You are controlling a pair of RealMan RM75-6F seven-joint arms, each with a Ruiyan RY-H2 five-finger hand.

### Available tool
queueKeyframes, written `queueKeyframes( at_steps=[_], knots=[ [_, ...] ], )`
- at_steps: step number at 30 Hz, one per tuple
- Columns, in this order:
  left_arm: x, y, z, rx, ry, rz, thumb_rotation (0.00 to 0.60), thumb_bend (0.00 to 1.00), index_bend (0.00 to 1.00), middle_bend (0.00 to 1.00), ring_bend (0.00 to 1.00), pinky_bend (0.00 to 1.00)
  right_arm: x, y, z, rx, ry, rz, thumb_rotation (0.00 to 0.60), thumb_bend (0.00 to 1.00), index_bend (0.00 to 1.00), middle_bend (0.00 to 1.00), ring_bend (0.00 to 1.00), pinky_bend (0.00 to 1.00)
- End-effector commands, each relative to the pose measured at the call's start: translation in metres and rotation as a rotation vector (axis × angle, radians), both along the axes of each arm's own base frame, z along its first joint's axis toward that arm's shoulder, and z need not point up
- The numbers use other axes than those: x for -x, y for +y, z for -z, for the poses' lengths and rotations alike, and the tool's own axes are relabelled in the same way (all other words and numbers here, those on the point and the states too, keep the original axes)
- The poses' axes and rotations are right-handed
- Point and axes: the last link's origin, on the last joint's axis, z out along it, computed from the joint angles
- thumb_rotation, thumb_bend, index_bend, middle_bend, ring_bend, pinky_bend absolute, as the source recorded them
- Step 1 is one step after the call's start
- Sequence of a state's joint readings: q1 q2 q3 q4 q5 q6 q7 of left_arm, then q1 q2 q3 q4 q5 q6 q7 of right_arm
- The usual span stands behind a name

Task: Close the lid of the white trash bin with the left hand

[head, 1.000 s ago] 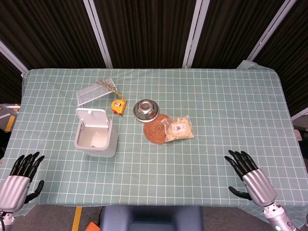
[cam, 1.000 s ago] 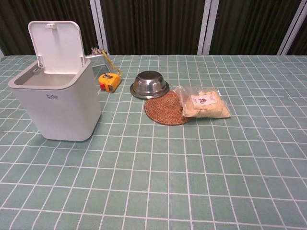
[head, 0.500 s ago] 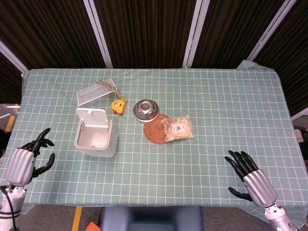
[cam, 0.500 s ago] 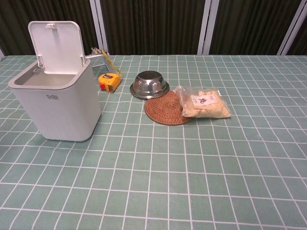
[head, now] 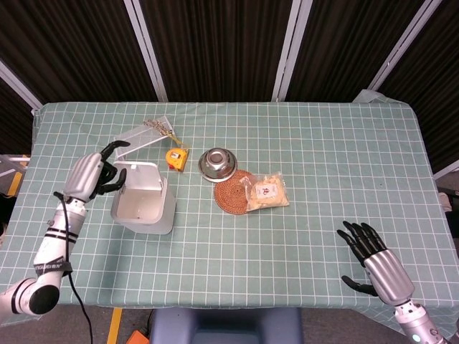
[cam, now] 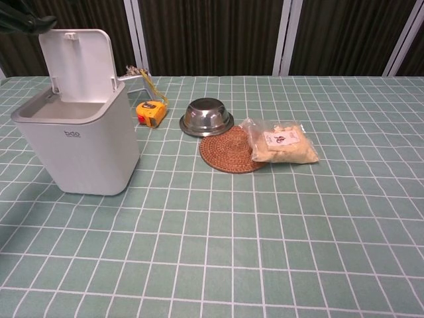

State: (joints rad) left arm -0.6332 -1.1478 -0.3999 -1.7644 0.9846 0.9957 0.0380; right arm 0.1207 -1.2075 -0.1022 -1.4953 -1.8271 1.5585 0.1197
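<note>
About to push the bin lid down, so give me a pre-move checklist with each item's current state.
1. Lid of the white plastic trash bin stands upright, open: ok.
2. Left hand is beside the lid: ok.
3. Left hand touching the lid: cannot tell.
4. Left hand holds nothing: ok.
5. Yellow tape measure lies apart from the bin, clear of the lid: ok.
6. Right hand is far off at the near table edge, open: ok.

In the chest view the left hand (cam: 23, 23) is cut off by the top-left corner, only dark fingertips being shown, and the right hand (head: 376, 261) is not seen there. Whether the lid (head: 140, 174) is touched cannot be determined.
</note>
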Motion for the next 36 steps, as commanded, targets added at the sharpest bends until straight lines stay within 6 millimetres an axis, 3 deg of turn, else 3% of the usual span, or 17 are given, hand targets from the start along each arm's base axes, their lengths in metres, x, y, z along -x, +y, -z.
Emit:
queueKeyframes(
  at_steps=[1,12,21,30,32,36],
  knots=[
    [-0.007,0.003,0.009,0.073,0.084,-0.013,0.600,0.53,0.27,1.00,1.00,1.00,0.001,0.000,-0.001,0.004,0.000,0.003,0.600,0.26,0.00,0.00,0.00,0.00],
    [-0.004,-0.034,0.001,0.171,0.183,0.000,0.600,0.62,0.36,1.00,1.00,1.00,-0.001,0.002,-0.001,0.001,-0.009,-0.006,0.600,0.26,0.00,0.00,0.00,0.00],
    [0.015,-0.079,0.005,0.264,0.306,0.028,0.600,0.69,0.31,1.00,1.00,1.00,-0.004,0.007,0.000,-0.013,-0.017,-0.021,0.600,0.26,0.00,0.00,0.00,0.00],
    [0.038,-0.080,0.025,0.394,0.418,-0.013,0.600,0.70,0.28,1.00,1.00,1.00,-0.005,0.009,0.000,-0.022,-0.025,-0.016,0.600,0.26,0.00,0.00,0.00,0.00],
    [0.037,-0.081,0.027,0.392,0.406,-0.014,0.600,0.70,0.28,1.00,1.00,1.00,-0.005,0.010,0.000,-0.020,-0.026,-0.017,0.600,0.26,0.00,0.00,0.00,0.00],
    [0.025,-0.089,0.014,0.265,0.309,0.045,0.600,0.67,0.16,1.00,1.00,1.00,-0.005,0.011,-0.002,-0.018,-0.030,-0.015,0.600,0.26,0.00,0.00,0.00,0.00]
  ],
)
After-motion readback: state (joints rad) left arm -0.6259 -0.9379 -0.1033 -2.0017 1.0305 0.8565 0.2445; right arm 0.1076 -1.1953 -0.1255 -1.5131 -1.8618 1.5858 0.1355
